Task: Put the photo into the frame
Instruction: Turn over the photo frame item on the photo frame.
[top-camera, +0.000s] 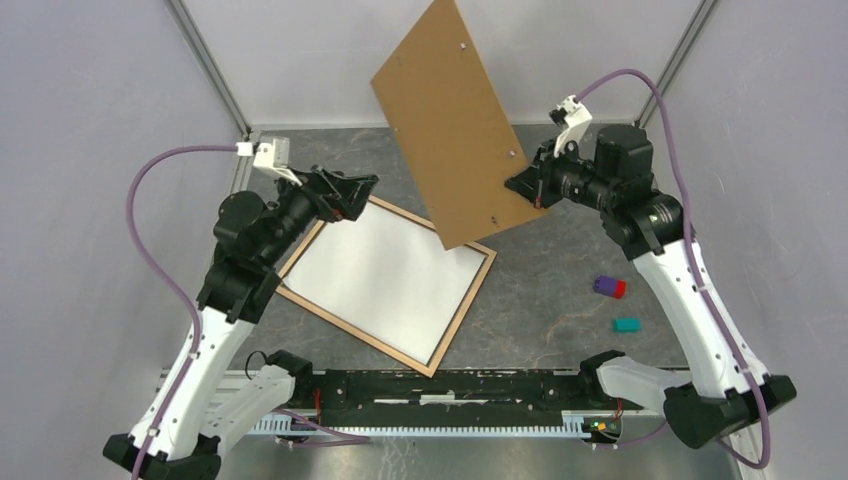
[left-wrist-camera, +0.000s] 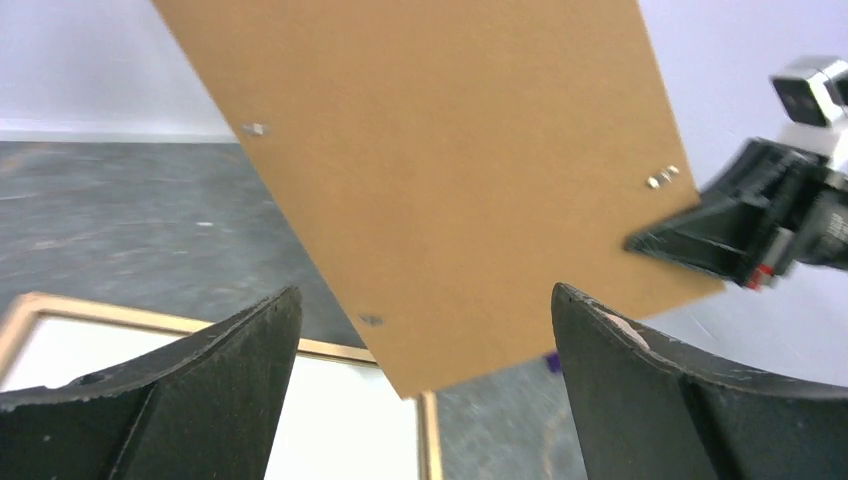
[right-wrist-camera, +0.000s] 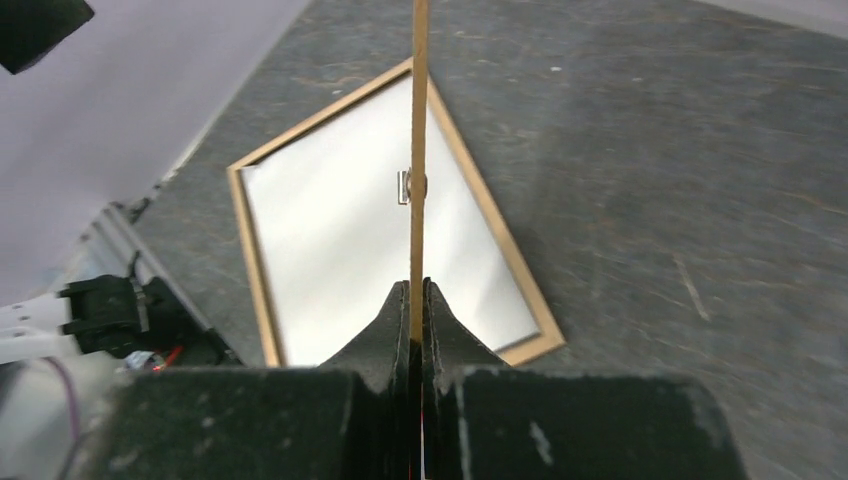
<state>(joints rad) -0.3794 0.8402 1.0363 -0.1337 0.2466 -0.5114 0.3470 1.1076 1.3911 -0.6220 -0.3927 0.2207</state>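
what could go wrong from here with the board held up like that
1. The right gripper pinches the board at just one edge, so the big tilted panel may swing or slip.
2. Its low corner hangs over the frame and the photo lying white side up inside; lowered corner-first, it might shove the photo or catch a rail.

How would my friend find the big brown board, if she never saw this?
Look at the dark table, where the tan frame lies flat around the photo, white side up. Above its far corner, the right gripper pinches the brown board in the air. Unlike the frame, it is solid brown and tilted.
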